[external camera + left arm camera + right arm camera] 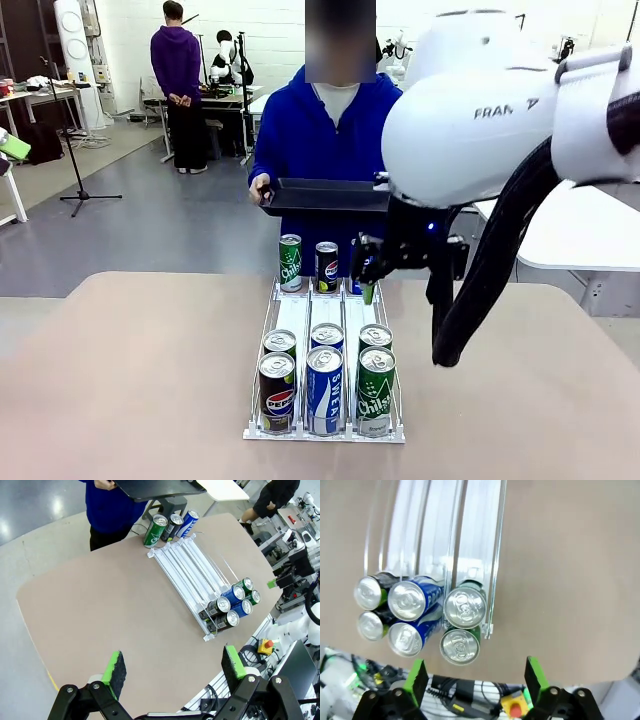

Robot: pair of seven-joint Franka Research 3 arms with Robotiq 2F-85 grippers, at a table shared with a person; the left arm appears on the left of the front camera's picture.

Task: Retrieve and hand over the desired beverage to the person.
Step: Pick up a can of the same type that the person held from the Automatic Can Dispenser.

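The person (pixel 322 125) in a royal-blue hoodie stands at the far side and holds a black tray (pixel 325 195) with both hands. A clear three-lane rack (pixel 298 312) lies on the table. At its far end stand a green can (pixel 290 263) and a Pepsi can (pixel 326 266). At its near end, two deep, are Pepsi cans (pixel 277 388), blue cans (pixel 324 385) and green cans (pixel 375 388). My right gripper (pixel 368 290) hangs open over the near end of the right lane, holding nothing. My left gripper (pixel 174 667) is open, high above the table.
The tan table (pixel 130 380) has wide bare areas left and right of the rack. A white table (pixel 585 235) stands at the right behind my right arm (pixel 470 130). A person in a purple hoodie (pixel 178 80) stands far off with their back turned.
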